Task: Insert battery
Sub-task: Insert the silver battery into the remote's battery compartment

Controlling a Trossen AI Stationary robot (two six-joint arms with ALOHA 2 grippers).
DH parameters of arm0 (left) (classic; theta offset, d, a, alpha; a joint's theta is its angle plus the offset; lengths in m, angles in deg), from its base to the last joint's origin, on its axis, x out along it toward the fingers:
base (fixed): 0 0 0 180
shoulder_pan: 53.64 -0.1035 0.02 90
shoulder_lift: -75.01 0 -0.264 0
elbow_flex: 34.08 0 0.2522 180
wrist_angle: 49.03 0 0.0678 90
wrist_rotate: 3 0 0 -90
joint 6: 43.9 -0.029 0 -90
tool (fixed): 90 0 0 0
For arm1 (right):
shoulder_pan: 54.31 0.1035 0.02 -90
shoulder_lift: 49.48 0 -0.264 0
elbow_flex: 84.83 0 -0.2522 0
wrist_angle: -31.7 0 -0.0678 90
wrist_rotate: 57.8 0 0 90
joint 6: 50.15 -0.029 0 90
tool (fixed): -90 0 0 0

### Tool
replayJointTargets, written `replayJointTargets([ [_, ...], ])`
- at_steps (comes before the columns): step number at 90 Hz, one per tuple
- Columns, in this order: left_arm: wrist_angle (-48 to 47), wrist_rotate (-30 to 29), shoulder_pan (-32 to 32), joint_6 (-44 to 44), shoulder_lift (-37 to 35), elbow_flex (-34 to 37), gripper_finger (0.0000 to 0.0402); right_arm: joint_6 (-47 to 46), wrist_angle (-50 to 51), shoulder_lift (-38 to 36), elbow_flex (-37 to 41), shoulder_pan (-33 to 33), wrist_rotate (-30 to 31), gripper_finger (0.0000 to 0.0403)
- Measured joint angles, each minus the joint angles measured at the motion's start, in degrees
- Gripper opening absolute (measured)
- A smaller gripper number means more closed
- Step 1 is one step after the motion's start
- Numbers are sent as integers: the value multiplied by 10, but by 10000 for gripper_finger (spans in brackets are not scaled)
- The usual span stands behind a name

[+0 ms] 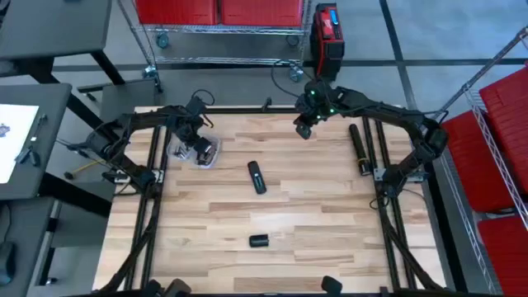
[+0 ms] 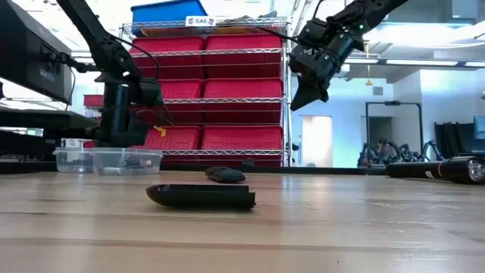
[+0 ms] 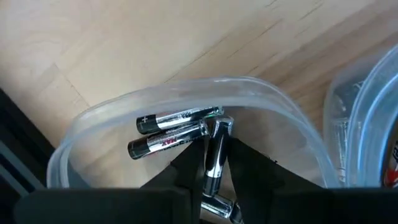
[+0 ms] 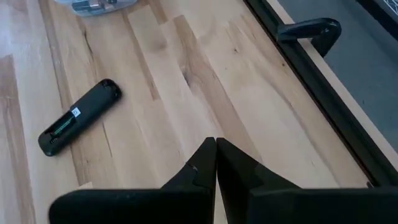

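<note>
A clear plastic container (image 3: 261,93) at the table's far left holds two loose batteries (image 3: 174,130) lying on its floor, a third battery (image 3: 216,146), and at least one more. My left gripper (image 1: 195,139) reaches down into the container (image 2: 125,161) and is shut on that third battery. The black remote (image 1: 257,177) lies mid-table; the right wrist view shows the remote (image 4: 78,118) with its battery bay open. A small black cover (image 1: 259,242) lies nearer the front edge. My right gripper (image 1: 304,125) hangs shut and empty above the far side of the table. My left gripper pinches the silver battery's body (image 3: 215,163) between its two fingers (image 3: 186,171). The fingers come from above, pointing down into the container, and the battery lies along them. Its free end (image 3: 220,126) pokes out beside the two loose batteries; I cannot tell whether it is lifted clear.
A second clear container (image 3: 367,118) stands right beside the first. A long black cylinder (image 1: 358,147) lies near the table's right edge. Bare wood stretches between the containers and the remote. Red bins on a wire shelf (image 2: 220,91) stand beyond the far edge.
</note>
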Motion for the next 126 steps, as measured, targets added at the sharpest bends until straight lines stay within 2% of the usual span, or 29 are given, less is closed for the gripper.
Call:
replayJointTargets([
  [14,-19,2,1,4,-1,-8,11,0,-3,0,0,2,0,1],
  [24,-28,2,1,8,-23,-20,11,0,-2,0,0,1,0,1],
  [43,-103,6,3,8,-81,-75,3,-4,3,-6,0,-8,0,1],
  [60,-134,8,18,-1,-131,-124,3,-77,9,-9,0,-14,-2,1],
  [76,-145,20,48,-1,-164,-171,2,-170,20,-2,11,3,-92,8],
  [86,-148,32,70,-1,-171,-193,2,-208,1,11,29,40,-103,48],
  [96,-150,44,94,-3,-172,-213,1,-212,-25,36,36,85,-102,110],
  [109,-159,57,133,-12,-172,-229,1,-221,-54,84,36,139,-72,187],
  [117,-169,57,159,-6,-172,-238,0,-263,-68,121,36,164,-60,214],
  [126,-185,57,190,16,-172,-251,0,-299,-88,160,36,187,-56,227],
])
